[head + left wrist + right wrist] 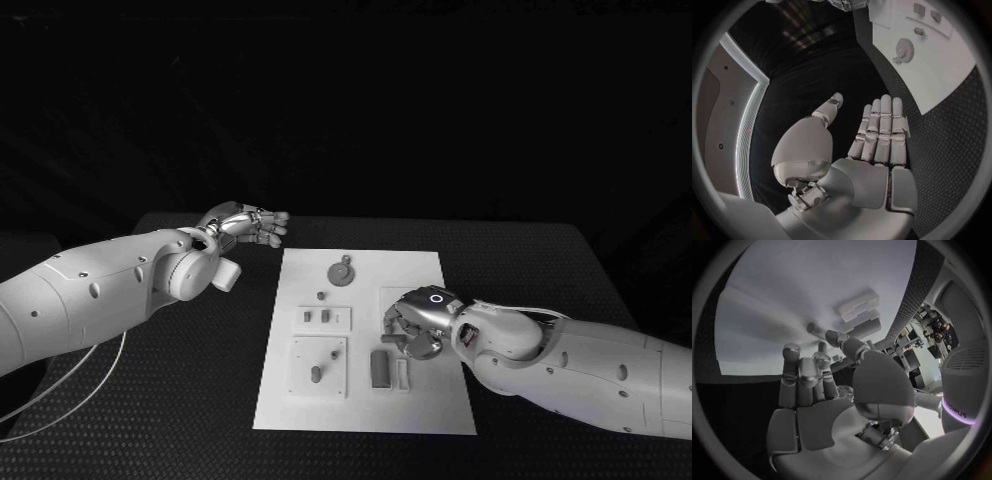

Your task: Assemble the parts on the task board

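The left hand (pixel 248 225) hangs flat, fingers straight and empty, off the board (pixel 418 270), well apart from every part. The right hand (pixel 415 322) is over the board; just below its curled fingertips lies a dark bar (pixel 381 367), long axis across the table. Whether it holds anything I cannot tell.

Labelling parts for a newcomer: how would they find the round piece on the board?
Start at the white task board mid-table. Go to its far end, away from both hands. The round part lies there alone, disc-shaped with a small tab, unlike the rectangular pieces nearer the robot.
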